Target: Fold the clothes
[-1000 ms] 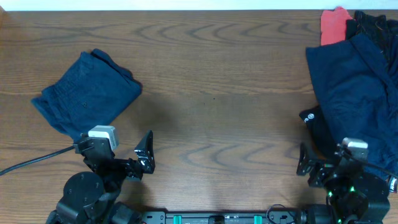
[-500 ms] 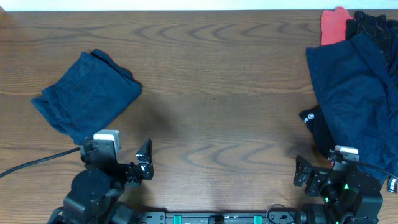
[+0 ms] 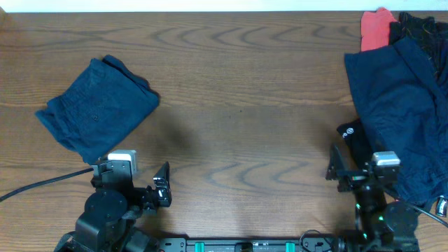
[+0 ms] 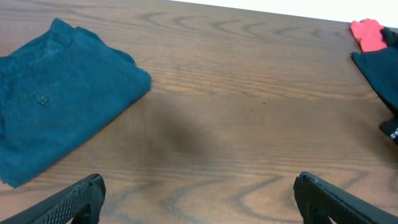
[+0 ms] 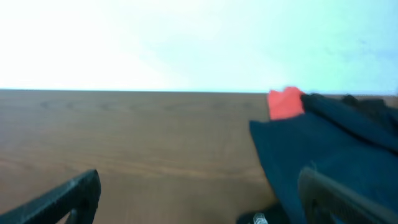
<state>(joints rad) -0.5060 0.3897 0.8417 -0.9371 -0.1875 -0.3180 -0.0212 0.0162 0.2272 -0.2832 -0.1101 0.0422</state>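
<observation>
A folded navy shorts-like garment (image 3: pixel 98 108) lies at the left of the table; it also shows in the left wrist view (image 4: pixel 56 93). A pile of clothes lies at the right edge: a large navy piece (image 3: pixel 399 105), a coral-red piece (image 3: pixel 376 26) and a black piece with white logo (image 3: pixel 352 136). The right wrist view shows the navy piece (image 5: pixel 329 149) and the red piece (image 5: pixel 286 102). My left gripper (image 3: pixel 162 183) is open and empty near the front edge (image 4: pixel 198 196). My right gripper (image 3: pixel 337 166) is open and empty beside the black piece (image 5: pixel 199 199).
The wooden table (image 3: pixel 238 105) has bare wood between the folded garment and the pile. A dark cable (image 3: pixel 35 182) runs from the left arm to the left edge. More black cloth (image 3: pixel 420 24) lies at the far right corner.
The left arm has lowered a little. The right arm has turned, its gripper now pointing up the table. The clothes have not moved.
</observation>
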